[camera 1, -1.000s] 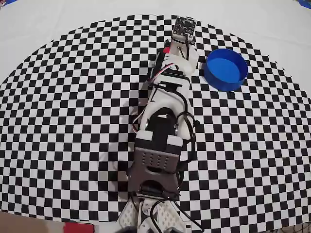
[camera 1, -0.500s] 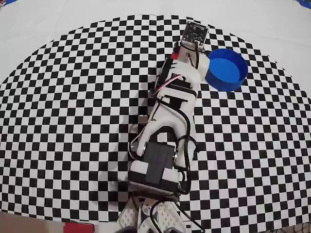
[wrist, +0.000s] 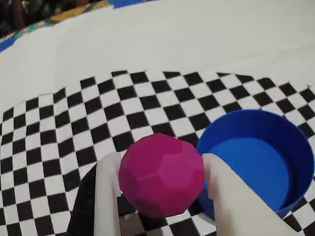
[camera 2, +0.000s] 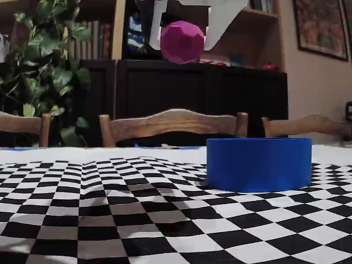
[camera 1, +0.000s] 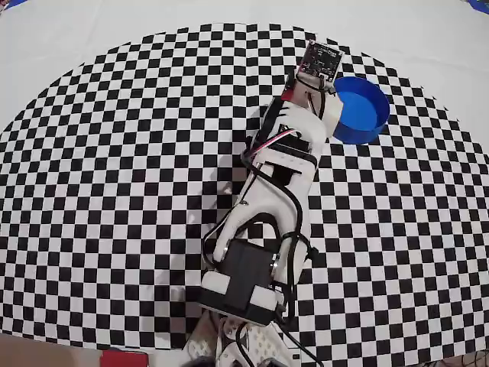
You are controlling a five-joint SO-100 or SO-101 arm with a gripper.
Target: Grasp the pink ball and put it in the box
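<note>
The pink ball (wrist: 162, 174) is a faceted magenta sphere held between my two white fingers (wrist: 107, 196). My gripper (wrist: 160, 172) is shut on it. In the fixed view the ball (camera 2: 182, 42) hangs high above the table in my gripper (camera 2: 183, 38), to the left of the box (camera 2: 258, 163). The box is a round blue container, empty, at the right in the wrist view (wrist: 258, 157). In the overhead view the box (camera 1: 359, 109) sits just right of my arm's wrist; the ball is hidden under the arm there.
A black-and-white checkered mat (camera 1: 114, 191) covers the white table. My arm's base (camera 1: 241, 290) stands at the mat's near edge. Chairs (camera 2: 173, 126), a plant (camera 2: 38, 71) and a dark cabinet stand behind the table.
</note>
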